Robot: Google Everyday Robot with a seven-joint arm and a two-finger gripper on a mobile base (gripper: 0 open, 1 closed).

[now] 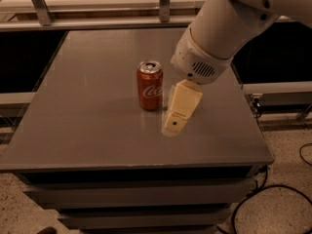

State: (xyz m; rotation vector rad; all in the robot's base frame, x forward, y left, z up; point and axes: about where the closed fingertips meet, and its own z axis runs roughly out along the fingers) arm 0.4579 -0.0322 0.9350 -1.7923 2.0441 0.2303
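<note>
- The gripper is a pale yellow block at the end of a big white arm.
- The arm comes in from 1 o'clock. The gripper hangs down from it and leans toward 7 o'clock.
- The tip of the gripper is over the grey table. I cannot tell if it touches the top.
- I see the gripper from the side, as one block. So I cannot tell if it is open or closed. It has hold of nothing that I can see.
- A red soda can stands up straight on the table, close to the middle. Its silver top faces up.
- From the gripper, the can is at 10 o'clock. It is just beside the gripper, with a thin gap between them. They do not touch.
- From the can, the gripper is at 4 o'clock.
- The table top is flat and a little shiny. You can see a pale glow under the gripper.
- Under the front edge of the table, at 6 o'clock, there are dark shelves, one under the other.
- Behind the table, at 12 o'clock, runs a metal rail with a post standing on it.
- At 4 o'clock, black cables lie on the speckled floor.
</note>
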